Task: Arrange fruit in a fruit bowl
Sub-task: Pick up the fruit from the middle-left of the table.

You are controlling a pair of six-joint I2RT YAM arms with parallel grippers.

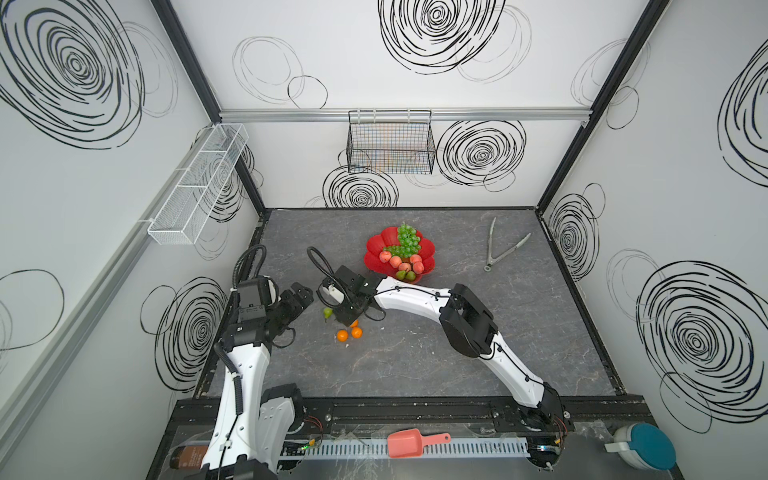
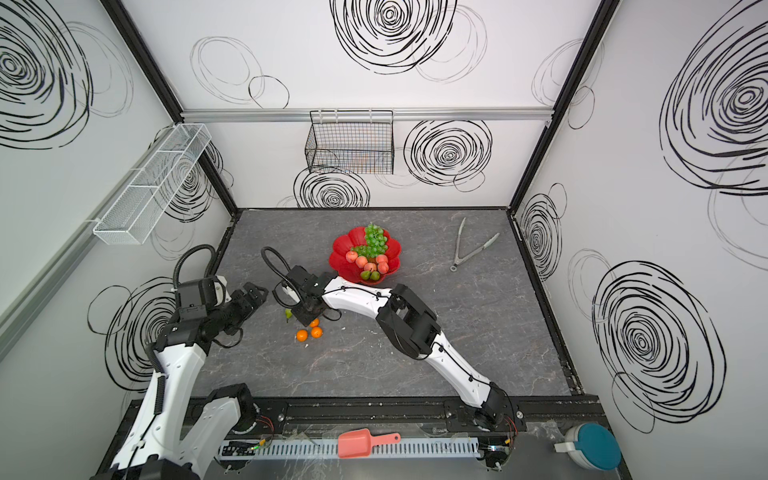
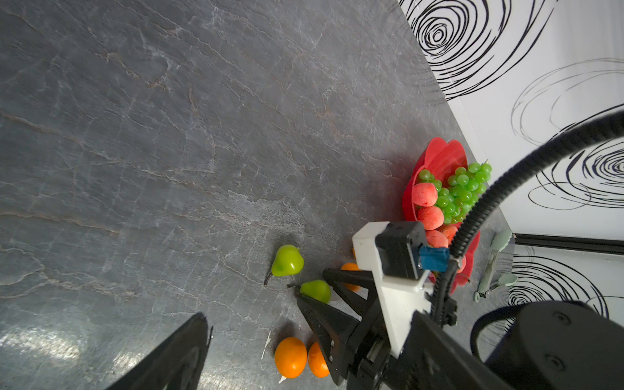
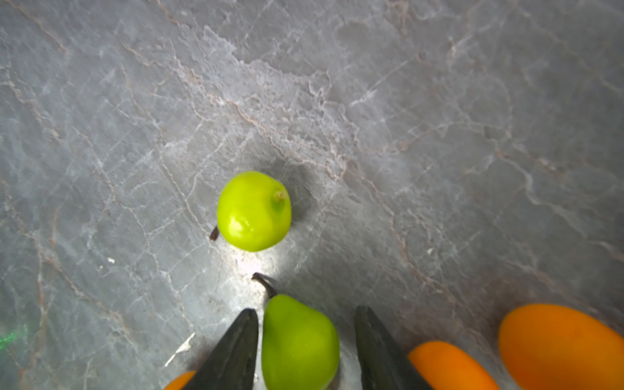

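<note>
- Two green pears lie on the table (image 1: 457, 353): a loose pear (image 4: 253, 211) and a second pear (image 4: 299, 341) between the fingers of the right gripper (image 4: 305, 310).
- Three tangerines (image 1: 342, 335) cluster just beside that gripper.
- One fruit bowl (image 1: 374, 245), at mid-back, holds one grape bunch (image 1: 405, 241), about five peaches (image 1: 395, 261) and two bowl pears (image 1: 401, 274).
- Right jaws stand parted around the second pear, with a gap on one side, not clamped.
- The left gripper (image 1: 305, 293) is nearby, jaws spread and empty.
- One pair of tongs (image 1: 498, 249) lies well apart from the bowl.
- Bare grey marbled surface stretches toward the near and right edges, and white swirl-patterned walls enclose three sides.
</note>
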